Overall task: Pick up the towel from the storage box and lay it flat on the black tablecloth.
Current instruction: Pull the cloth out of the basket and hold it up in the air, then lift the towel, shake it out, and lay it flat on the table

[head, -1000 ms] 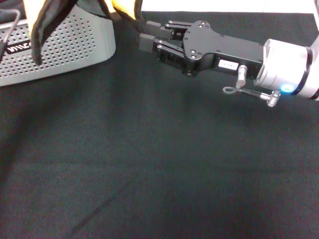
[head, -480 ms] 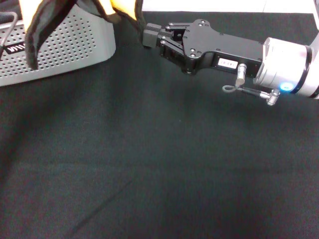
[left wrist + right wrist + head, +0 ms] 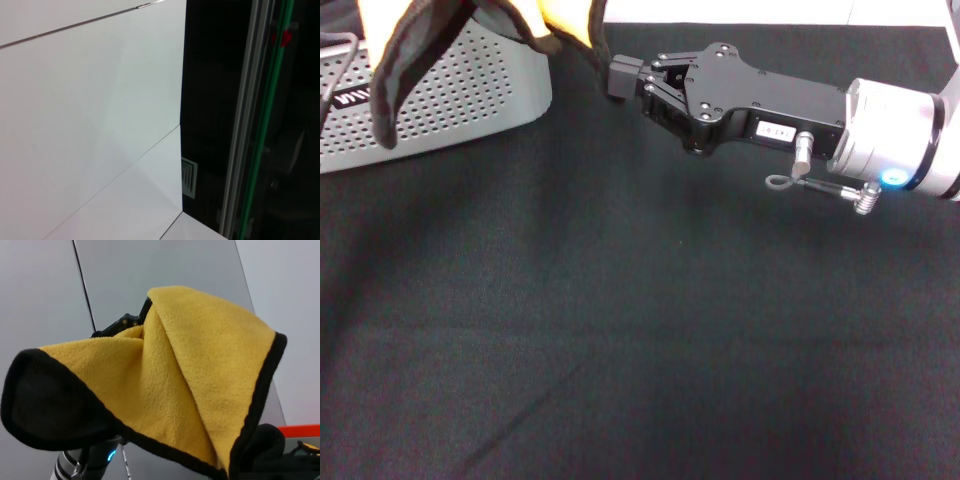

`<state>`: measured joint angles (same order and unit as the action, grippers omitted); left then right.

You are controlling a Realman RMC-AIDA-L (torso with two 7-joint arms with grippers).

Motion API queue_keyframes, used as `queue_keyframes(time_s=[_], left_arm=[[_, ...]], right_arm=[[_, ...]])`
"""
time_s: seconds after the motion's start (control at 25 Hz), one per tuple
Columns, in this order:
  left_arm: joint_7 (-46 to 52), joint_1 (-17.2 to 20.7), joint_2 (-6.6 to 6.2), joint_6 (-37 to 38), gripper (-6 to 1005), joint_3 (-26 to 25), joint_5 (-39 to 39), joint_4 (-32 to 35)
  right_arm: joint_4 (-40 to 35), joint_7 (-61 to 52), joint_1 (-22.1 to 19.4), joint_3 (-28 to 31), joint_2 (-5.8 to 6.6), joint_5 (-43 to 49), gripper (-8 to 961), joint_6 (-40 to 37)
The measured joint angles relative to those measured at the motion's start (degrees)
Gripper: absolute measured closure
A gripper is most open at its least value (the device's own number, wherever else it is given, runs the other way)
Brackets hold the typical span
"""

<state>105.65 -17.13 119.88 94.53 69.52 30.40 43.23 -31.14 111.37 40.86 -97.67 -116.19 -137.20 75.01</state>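
The towel (image 3: pixel 415 40) hangs in folds above the storage box (image 3: pixel 470 95) at the far left, dark side and black edging toward me, yellow at the top. In the right wrist view the towel (image 3: pixel 190 375) shows its yellow side, draped from my left gripper (image 3: pixel 122 322), whose fingers are hidden behind the cloth. My right gripper (image 3: pixel 623 78) reaches in from the right high above the black tablecloth (image 3: pixel 640 330). Its fingers are closed together at the towel's hanging right edge (image 3: pixel 595 40).
The box's black label (image 3: pixel 350 97) faces me, and a thin cable (image 3: pixel 340 62) runs over its rim. A white strip (image 3: pixel 770 12) borders the tablecloth's far edge. The left wrist view shows white wall panels (image 3: pixel 90 125) and a dark area to their right.
My right gripper's fingers have closed from wide apart to together and moved slightly toward the towel's hanging edge. The towel has shifted a little.
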Motion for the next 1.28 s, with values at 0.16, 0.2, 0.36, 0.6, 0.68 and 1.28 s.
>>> queue_keyframes(time_s=[0.16, 0.2, 0.36, 0.6, 0.68, 1.28], left_arm=[[0.14, -0.01, 0.00, 0.23, 958, 0.00, 0.00, -0.56], [0.13, -0.01, 0.00, 0.31, 957, 0.01, 0.00, -0.93], [-0.37, 0.18, -0.32, 0.86, 955, -0.60, 0.10, -4.30], [-4.52, 0.29, -1.28, 2.25, 951, -2.30, 1.42, -14.21], [-6.43, 0.47, -1.61, 2.30, 950, -2.36, 2.14, -15.96], [-21.30, 1.19, -1.22, 0.95, 940, -2.66, 3.77, -24.53]], right_arm=[[0.02, 0.00, 0.01, -0.03, 0.00, 0.23, 938, 0.15], [0.00, -0.02, 0.00, -0.03, 0.00, 0.29, 939, 0.42], [-1.95, -0.36, -1.33, 0.27, 0.29, 0.33, 945, 2.03], [-10.41, -1.96, -7.17, 2.82, 1.59, 2.08, 950, 2.26], [-12.63, -3.25, -8.29, 4.80, 1.61, 4.21, 950, 2.32], [-31.64, -11.46, -13.92, 16.09, 0.89, 13.80, 951, 3.83]])
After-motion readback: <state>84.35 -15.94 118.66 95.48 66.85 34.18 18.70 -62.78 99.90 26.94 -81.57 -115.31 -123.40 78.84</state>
